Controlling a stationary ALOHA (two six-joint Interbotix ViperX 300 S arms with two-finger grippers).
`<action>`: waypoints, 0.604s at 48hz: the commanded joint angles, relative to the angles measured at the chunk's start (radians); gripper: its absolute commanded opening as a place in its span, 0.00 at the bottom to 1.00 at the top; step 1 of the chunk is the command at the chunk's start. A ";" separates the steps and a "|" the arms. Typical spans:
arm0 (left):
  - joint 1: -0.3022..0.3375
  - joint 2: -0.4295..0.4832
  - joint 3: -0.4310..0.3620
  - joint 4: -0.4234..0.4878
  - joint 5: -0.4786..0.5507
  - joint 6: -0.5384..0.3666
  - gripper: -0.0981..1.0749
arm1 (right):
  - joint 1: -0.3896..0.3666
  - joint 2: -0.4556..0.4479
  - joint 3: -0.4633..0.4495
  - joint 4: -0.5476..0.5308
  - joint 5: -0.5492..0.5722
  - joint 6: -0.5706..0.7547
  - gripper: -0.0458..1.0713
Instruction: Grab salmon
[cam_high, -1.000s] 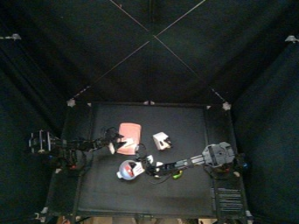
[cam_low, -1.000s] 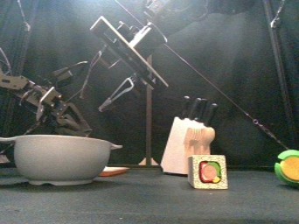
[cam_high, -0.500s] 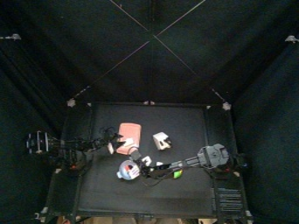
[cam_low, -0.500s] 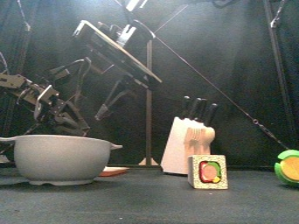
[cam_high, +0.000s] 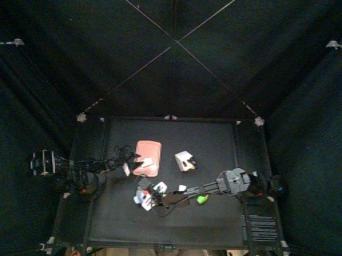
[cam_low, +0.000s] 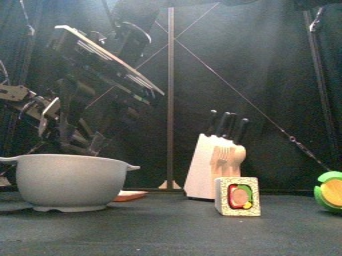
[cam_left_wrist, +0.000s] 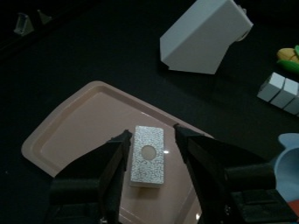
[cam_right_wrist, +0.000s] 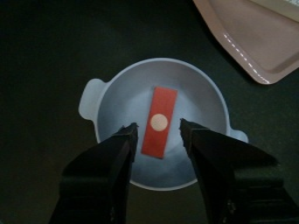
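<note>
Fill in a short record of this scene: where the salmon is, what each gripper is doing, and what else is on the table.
salmon: orange-red strip lying flat inside the pale bowl
right gripper: open, poised above the bowl over the strip, not gripping it
left gripper: open, over the pink tray, jaws flanking the white block
white block: lying on the tray
other items: knife block, sushi roll piece

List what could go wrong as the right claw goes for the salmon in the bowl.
The right claw hangs open above the salmon strip lying flat in the bowl. Its tips may strike the bowl's curved wall or shove the bowl aside. The thin, flat strip may slip from the pinch.
</note>
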 joint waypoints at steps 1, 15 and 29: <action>0.003 -0.003 -0.008 -0.002 -0.003 0.002 0.79 | -0.006 -0.014 -0.040 0.005 0.008 -0.002 0.76; 0.003 -0.003 -0.006 -0.002 0.000 0.002 0.79 | -0.014 0.017 -0.049 0.029 0.003 -0.002 0.77; 0.003 -0.003 -0.006 -0.002 0.002 0.002 0.79 | -0.026 0.049 -0.066 0.043 -0.015 -0.002 0.77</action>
